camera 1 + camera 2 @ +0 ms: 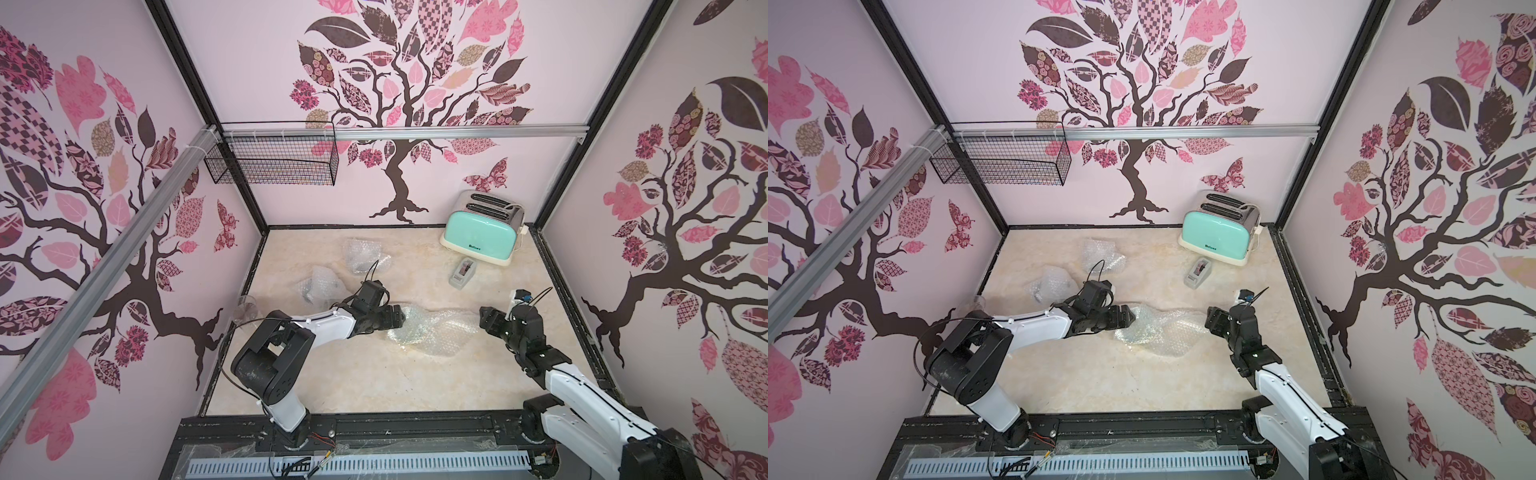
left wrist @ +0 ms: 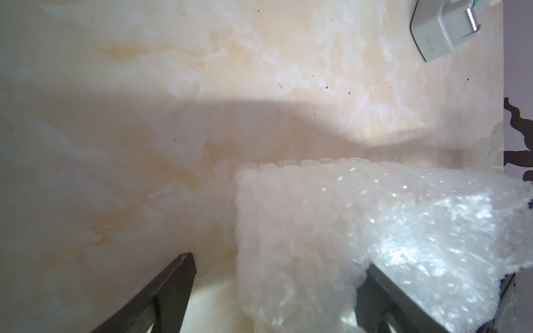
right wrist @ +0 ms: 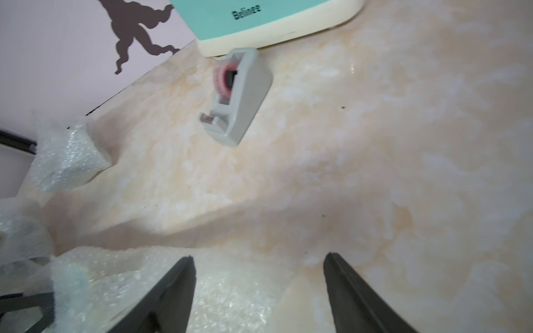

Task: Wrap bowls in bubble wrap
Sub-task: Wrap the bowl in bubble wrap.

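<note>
Crumpled clear bubble wrap sheet (image 1: 436,332) is lying mid-table. Left gripper (image 1: 398,318) is sitting at its 9 o'clock, jaws spread wide, wrap edge draping between them. Right gripper (image 1: 487,321) is hovering at 3 o'clock, released, gripping nothing.

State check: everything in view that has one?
left gripper, open, wrap edge lying between the jaws
right gripper, open, holding nothing
middle bubble wrap sheet, loose, rumpled, partly folded
far bubble wrap bundle, crumpled closed
near bubble wrap bundle, crumpled closed
toaster, upright, slots empty
tape dispenser, upright, pink roll loaded
drinking glass, seems tipped on its side
</note>
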